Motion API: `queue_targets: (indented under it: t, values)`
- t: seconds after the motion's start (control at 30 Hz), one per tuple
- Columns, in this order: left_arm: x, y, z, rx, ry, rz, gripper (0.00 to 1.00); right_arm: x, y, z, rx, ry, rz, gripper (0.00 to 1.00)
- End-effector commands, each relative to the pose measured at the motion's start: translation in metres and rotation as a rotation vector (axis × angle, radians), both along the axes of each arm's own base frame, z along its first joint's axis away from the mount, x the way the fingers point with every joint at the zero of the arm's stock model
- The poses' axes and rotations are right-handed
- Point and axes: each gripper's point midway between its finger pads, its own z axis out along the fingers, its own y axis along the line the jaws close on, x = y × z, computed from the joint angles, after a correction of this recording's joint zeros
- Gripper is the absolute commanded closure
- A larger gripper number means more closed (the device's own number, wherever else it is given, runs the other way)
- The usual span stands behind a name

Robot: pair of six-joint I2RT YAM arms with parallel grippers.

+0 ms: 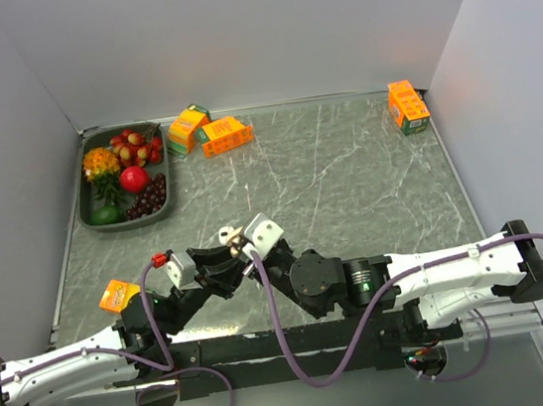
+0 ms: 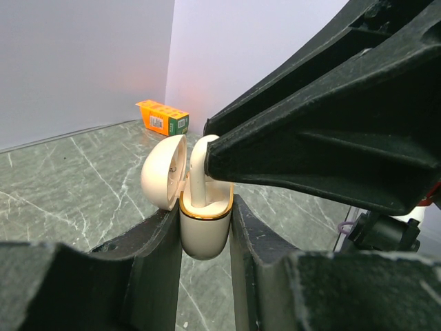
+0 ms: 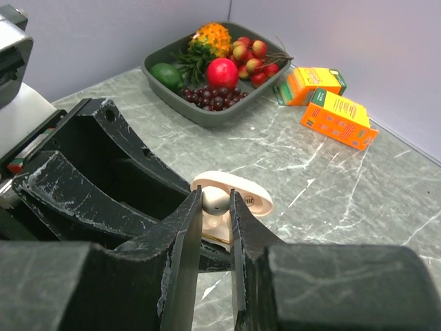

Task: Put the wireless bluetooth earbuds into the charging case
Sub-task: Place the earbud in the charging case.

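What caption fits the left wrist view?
Left pincer grips the open charging case; right pincer pinches an earbud standing in it.

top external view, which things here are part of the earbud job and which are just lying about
Part of the job: small white plastic earbud, pinched in the right gripper; cream plastic charging case with open lid, clamped in the left gripper.
Lying about: dark grey tray of fruit; four orange cardboard cartons.
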Motion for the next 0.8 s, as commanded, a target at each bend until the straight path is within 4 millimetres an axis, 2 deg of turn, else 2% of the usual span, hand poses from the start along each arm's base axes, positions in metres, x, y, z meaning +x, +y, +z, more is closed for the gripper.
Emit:
queue_targets:
  t: [0.0,0.2,0.27,0.3,0.4,0.5,0.77]
  values:
    - [-0.004,0.002,0.015,-0.052,-0.014,-0.016,0.99,0.002,-0.003,0.023,0.066,0.016,-0.022,0.95]
    - [-0.004,0.002,0.014,-0.053,-0.013,-0.015,0.99,0.004,-0.008,0.026,0.070,0.016,-0.038,0.91]
    - [-0.003,0.002,0.015,-0.053,-0.014,-0.012,0.99,0.004,-0.010,0.027,0.071,0.017,-0.042,0.83]
    - [-0.003,0.002,0.015,-0.054,-0.013,-0.010,0.99,0.005,-0.011,0.029,0.080,0.017,-0.050,0.75]
    - [-0.003,0.002,0.013,-0.049,-0.012,-0.010,0.99,0.006,-0.014,0.032,0.090,0.019,-0.054,0.61]
    - [-0.003,0.002,0.014,-0.053,-0.011,-0.011,0.99,0.005,-0.017,0.035,0.101,0.022,-0.054,0.52]
    - [-0.002,0.001,0.013,-0.048,-0.013,-0.009,0.99,0.006,-0.021,0.041,0.122,0.025,-0.059,0.48]
